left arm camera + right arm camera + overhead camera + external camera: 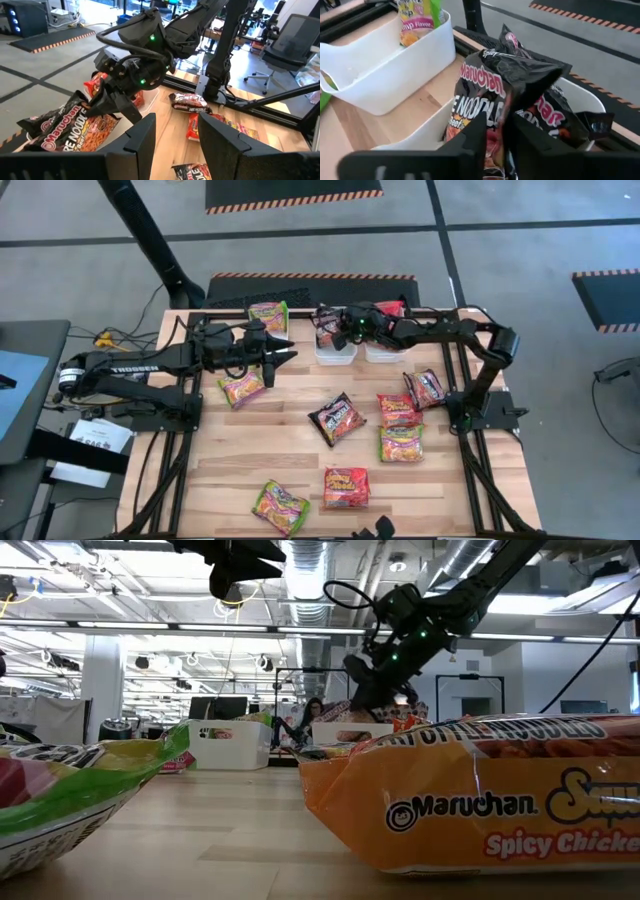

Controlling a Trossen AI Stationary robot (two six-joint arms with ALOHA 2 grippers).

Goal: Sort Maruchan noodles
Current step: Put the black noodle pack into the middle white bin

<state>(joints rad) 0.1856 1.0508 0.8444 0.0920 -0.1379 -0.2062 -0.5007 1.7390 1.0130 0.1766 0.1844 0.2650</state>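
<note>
Maruchan noodle packets lie flat about the table: a green-edged one point(242, 388), a black one point(336, 418), red ones point(397, 410) point(346, 487) and several more. My right gripper point(335, 330) is at the far side, over the middle white tub point(335, 354), shut on a black packet point(492, 95). Another black packet point(555, 120) lies in that tub. The left tub point(385, 65) holds a green packet point(268, 315), and a red packet point(390, 308) sits at the right tub. My left gripper point(283, 358) hovers part open, high above the table by the near side of the left tub, touching nothing. My right gripper pinches the black packet between its two fingers point(475, 137) at one end point(492, 131). The fingers come slanting down from the table's right side. The packet hangs tilted from the fingers point(117, 102) over the middle tub point(131, 120), crumpled. Whether its lower end touches the tub, I cannot tell.
Three white tubs stand in a row at the table's far edge. Loose packets cover the middle and near right of the table; an orange packet point(480, 800) and a green one point(60, 790) lie close to the near edge. Bare wood shows at the near left point(220, 470).
</note>
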